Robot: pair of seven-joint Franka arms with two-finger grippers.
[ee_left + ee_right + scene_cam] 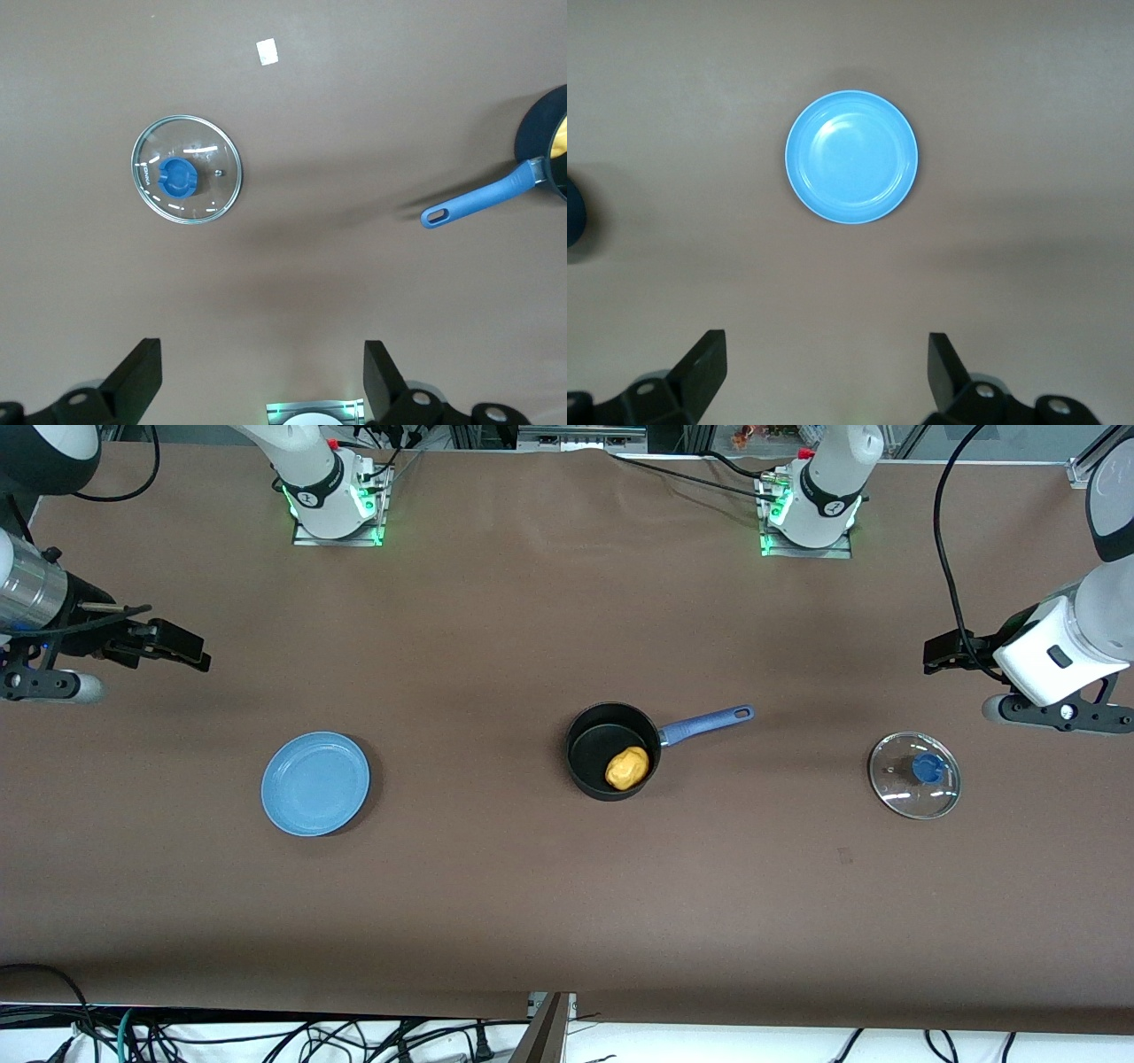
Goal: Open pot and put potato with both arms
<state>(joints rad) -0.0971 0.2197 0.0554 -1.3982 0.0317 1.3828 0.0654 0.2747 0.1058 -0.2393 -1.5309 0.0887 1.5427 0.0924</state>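
Note:
The black pot (611, 751) with a blue handle (706, 724) stands open mid-table. The yellow-orange potato (627, 768) lies inside it. The glass lid (914, 774) with its blue knob lies flat on the table toward the left arm's end; it also shows in the left wrist view (187, 169), where the pot's handle (483, 198) shows too. My left gripper (941, 653) is open and empty, raised over the table's edge by the lid. My right gripper (177, 646) is open and empty, raised at the right arm's end of the table.
A flat light-blue plate (315, 783) lies empty on the table toward the right arm's end; it also shows in the right wrist view (851, 169). A small white tag (266, 52) lies on the brown table cover near the lid.

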